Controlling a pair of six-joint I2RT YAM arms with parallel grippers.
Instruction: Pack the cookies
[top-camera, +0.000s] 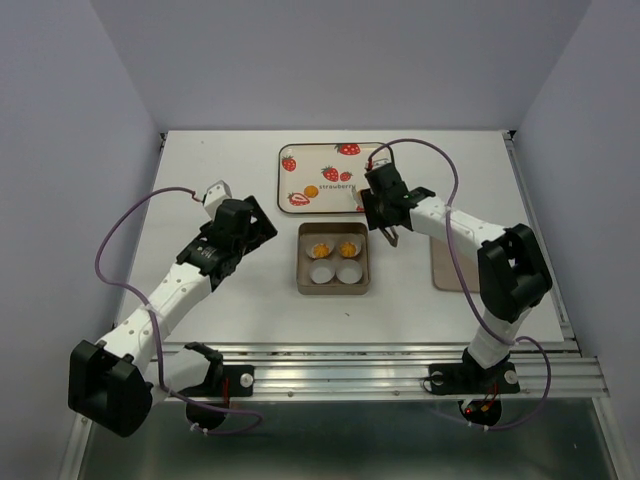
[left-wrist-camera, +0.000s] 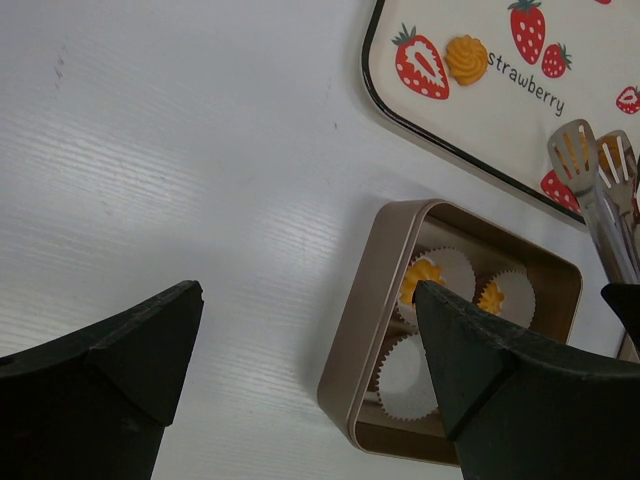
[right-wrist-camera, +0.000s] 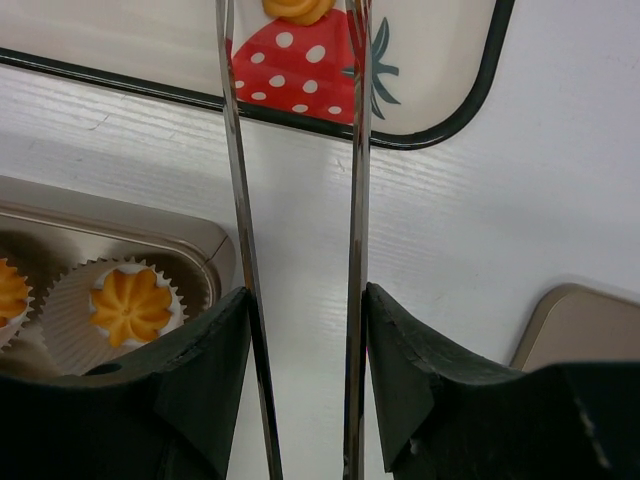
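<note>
Two orange-yellow cookies (top-camera: 320, 247) (top-camera: 348, 247) sit in the back paper cups of the gold box (top-camera: 302, 262). The two front cups (top-camera: 335, 271) are empty. One cookie (top-camera: 312, 190) lies on the strawberry tray (top-camera: 330, 150); it also shows in the left wrist view (left-wrist-camera: 466, 58). My right gripper (top-camera: 378, 205) (right-wrist-camera: 305, 300) holds metal tongs (right-wrist-camera: 238, 160) that reach over the tray. Another cookie (right-wrist-camera: 297, 8) shows between the tong arms at the frame's top edge; whether the tips touch it I cannot tell. My left gripper (top-camera: 258, 228) (left-wrist-camera: 305, 295) is open and empty, left of the box (left-wrist-camera: 365, 300).
A flat beige lid (top-camera: 445, 265) lies right of the box, partly under my right arm; its corner shows in the right wrist view (right-wrist-camera: 585, 325). The tray stands just behind the box. Bare white table lies left of the box, under the left gripper.
</note>
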